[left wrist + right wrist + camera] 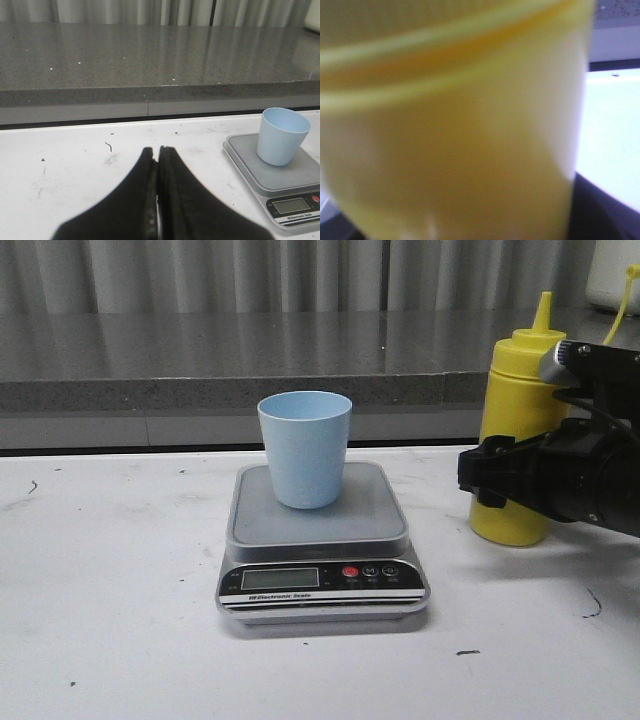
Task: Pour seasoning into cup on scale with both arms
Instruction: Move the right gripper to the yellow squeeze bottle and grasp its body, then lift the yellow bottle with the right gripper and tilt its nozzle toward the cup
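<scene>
Two arms are in play, and we're sitting right at the grasping step: the right gripper point(487, 472) is reaching in around the lower body of the seasoning bottle point(518, 390), which is standing upright on the white table point(110, 590), well off to the right of the scale point(320, 540). In the right wrist view the yellow bottle point(450, 130) is filling nearly the whole picture, blurred, so we're judging the jaws to be astride it, but we cannot tell whether they are actually squeezing it or merely open around it. The left gripper point(158, 165) is hovering over bare table with its fingers pressed together, holding nothing, and it is not showing in the front view at all. The cup point(305, 448) is standing upright on the scale's steel platform, roughly centred, mouth open; no contents are showing. Nothing is poured yet, we're thinking. Next, we're expecting the move to call for a firm grip on the bottle, a lift, a carry leftward and a tilt so the nozzle is pointing over the cup's rim, possibly with the left arm steadying things. Room looks generous: open tabletop lies between bottle and scale, and left of the scale too. A grey ledge point(200, 390) is running along behind, and the bottle is sitting near the right edge of the front view.
</scene>
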{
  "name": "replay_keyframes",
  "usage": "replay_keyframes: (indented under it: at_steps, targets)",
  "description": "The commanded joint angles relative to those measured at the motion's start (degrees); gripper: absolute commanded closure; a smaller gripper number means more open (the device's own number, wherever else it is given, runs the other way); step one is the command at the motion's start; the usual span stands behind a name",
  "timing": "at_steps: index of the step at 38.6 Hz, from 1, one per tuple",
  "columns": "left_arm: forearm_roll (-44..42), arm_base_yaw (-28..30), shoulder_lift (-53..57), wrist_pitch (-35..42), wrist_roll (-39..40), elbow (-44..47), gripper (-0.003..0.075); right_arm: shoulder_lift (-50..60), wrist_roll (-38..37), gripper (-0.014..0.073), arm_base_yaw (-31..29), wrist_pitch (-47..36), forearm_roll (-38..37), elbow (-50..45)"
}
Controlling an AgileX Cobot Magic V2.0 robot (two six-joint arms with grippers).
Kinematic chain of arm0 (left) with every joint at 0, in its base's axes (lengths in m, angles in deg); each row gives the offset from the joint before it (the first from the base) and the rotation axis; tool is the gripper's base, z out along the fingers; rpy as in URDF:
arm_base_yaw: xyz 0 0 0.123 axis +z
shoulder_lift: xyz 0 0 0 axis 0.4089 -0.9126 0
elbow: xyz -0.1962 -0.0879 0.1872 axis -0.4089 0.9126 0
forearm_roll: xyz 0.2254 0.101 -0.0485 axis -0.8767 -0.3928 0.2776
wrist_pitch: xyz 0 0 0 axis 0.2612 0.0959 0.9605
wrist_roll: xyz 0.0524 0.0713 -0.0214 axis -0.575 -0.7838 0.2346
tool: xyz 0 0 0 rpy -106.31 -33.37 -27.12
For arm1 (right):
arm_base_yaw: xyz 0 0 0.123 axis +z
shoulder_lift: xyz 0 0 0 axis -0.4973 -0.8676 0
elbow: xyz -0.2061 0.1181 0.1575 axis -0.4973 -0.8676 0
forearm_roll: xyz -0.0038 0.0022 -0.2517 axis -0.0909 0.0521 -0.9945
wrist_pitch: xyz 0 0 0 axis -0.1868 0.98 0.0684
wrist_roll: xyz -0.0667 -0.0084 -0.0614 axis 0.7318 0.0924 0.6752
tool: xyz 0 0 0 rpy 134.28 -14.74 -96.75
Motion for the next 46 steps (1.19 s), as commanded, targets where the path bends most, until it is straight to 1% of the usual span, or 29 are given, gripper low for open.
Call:
replay_keyframes:
  at_steps: [1, 4, 6, 11, 16, 18, 19, 22, 28, 33, 35, 39, 46]
  targets:
    - [0.9, 0.1, -0.6, 4.5, 0.4, -1.5, 0.0740, 2.6, 0.1, 0.0421, 0.0, -8.6, 0.2, 0.9]
    - [0.9, 0.1, -0.6, 4.5, 0.4, -1.5, 0.0740, 3.5, 2.2, 0.0428, 0.0, -8.6, 0.2, 0.9]
    - [0.9, 0.1, -0.6, 4.5, 0.4, -1.5, 0.0740, 4.8, 5.0, 0.0428, 0.0, -8.6, 0.2, 0.9]
    - [0.9, 0.1, -0.6, 4.5, 0.4, -1.5, 0.0740, 9.0, 16.6, 0.0428, 0.0, -6.9, 0.2, 2.0]
    - [0.9, 0.1, -0.6, 4.5, 0.4, -1.5, 0.0740, 13.7, 30.9, 0.0428, 0.0, -0.9, 0.2, 5.5]
    - [0.9, 0.1, -0.6, 4.5, 0.4, -1.5, 0.0740, 15.1, 38.5, 0.0428, 0.0, 2.5, 0.2, 7.5]
    - [0.9, 0.1, -0.6, 4.5, 0.4, -1.5, 0.0740, 15.5, 40.4, 0.0428, 0.0, 3.9, 0.2, 8.4]
    - [0.9, 0.1, -0.6, 4.5, 0.4, -1.5, 0.0740, 16.3, 52.0, 0.0428, 0.0, 8.1, 0.2, 11.6]
    - [0.9, 0.1, -0.6, 4.5, 0.4, -1.5, 0.0740, 16.3, 71.3, 0.0428, 0.0, 10.1, 0.2, 16.3]
    - [0.9, 0.1, -0.6, 4.5, 0.4, -1.5, 0.0740, 16.3, 84.3, 0.0431, 0.0, 10.2, 0.1, 19.1]
    - [0.9, 0.1, -0.6, 4.5, 0.4, -1.5, 0.0740, 16.3, 88.1, 0.0435, 0.0, 10.6, 0.1, 20.4]
    - [0.9, 0.1, -0.6, 4.5, 0.4, -1.5, 0.0740, 16.2, 93.1, 0.0435, 0.0, 10.8, -0.5, 23.0]
    - [0.9, 0.1, -0.6, 4.5, 0.4, -1.5, 0.0740, 16.1, 101.3, 0.0435, 0.0, 11.8, -5.3, 26.3]
